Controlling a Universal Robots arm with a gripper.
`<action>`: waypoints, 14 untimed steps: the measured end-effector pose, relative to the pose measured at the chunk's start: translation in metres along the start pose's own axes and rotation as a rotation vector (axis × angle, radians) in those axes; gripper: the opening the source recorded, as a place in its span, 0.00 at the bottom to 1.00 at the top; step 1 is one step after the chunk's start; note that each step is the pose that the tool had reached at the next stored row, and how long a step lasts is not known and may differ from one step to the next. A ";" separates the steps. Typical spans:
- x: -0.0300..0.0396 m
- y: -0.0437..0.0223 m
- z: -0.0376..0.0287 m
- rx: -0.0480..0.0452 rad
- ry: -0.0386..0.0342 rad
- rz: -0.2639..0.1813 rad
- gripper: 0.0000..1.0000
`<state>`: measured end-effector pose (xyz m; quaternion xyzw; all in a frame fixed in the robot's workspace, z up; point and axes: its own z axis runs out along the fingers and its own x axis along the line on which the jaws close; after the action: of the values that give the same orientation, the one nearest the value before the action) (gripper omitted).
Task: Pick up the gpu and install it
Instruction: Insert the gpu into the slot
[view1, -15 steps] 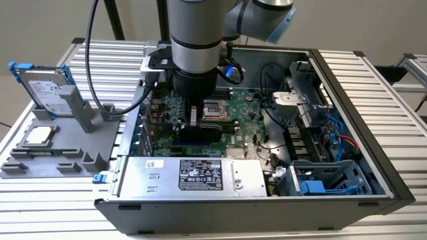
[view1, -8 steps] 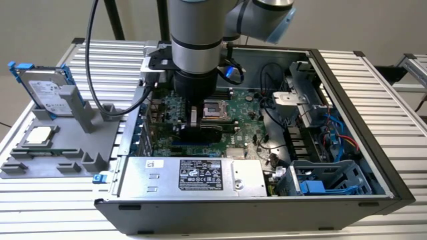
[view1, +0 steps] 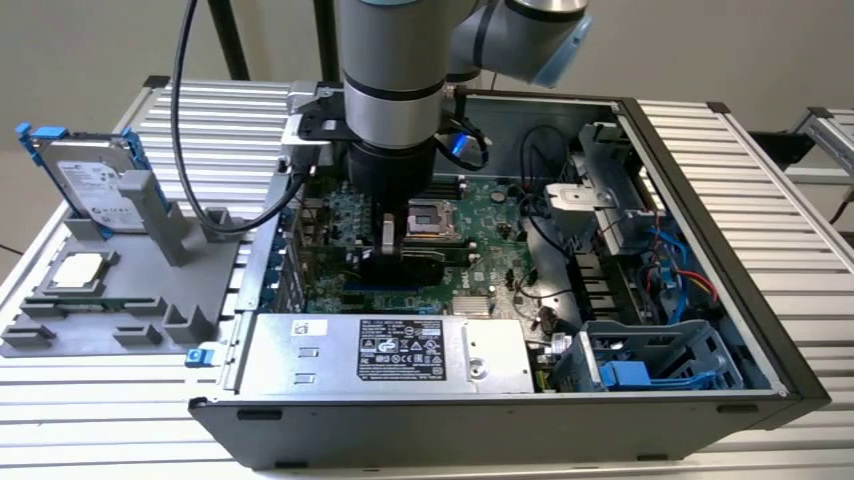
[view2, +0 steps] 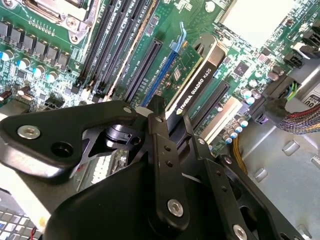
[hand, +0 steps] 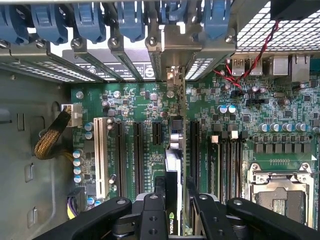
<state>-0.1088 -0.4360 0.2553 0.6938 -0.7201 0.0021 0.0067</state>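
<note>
I've got the pincer (view1: 388, 248) down inside the open PC case (view1: 694, 150), fingers closed narrow on the top edge of the gpu (view1: 407, 262). In the exterior view the card stands on edge over the motherboard (view1: 494, 235), at about 6 o'clock from the CPU socket (view1: 435, 217).

In the second wrist view the gpu (view2: 197, 82) runs away from the pincer (view2: 170, 131), black cooler face showing, its lower edge lined up along the expansion slots (view2: 145, 70). I can't tell whether it's fully seated in a slot or just above it.

In the first wrist view I'm looking edge-on down the gpu (hand: 172, 165) from between the pincer fingers (hand: 151, 212); the far end of the card points toward the rear slot openings with the blue retention clips (hand: 130, 20). White slot (hand: 98, 150) and the black ones sit on either side of the card.

Outside the case, on the counter (view1: 747, 140), the grey fixture tray (view1: 94, 300) sits at 9 o'clock from the case, with the hard drive (view1: 94, 185) upright in its blue frame and a CPU chip (view1: 78, 270) lying flat. Power supply (view1: 387, 350) sits along the near wall of the case.
</note>
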 end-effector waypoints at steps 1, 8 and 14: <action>0.0000 0.0000 0.0001 0.0000 0.0001 0.000 0.00; 0.0000 -0.0002 0.0023 0.0002 -0.0003 -0.001 0.00; 0.0000 -0.0002 0.0034 0.0000 -0.0004 -0.001 0.00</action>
<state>-0.1086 -0.4360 0.2519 0.6941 -0.7199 0.0020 0.0065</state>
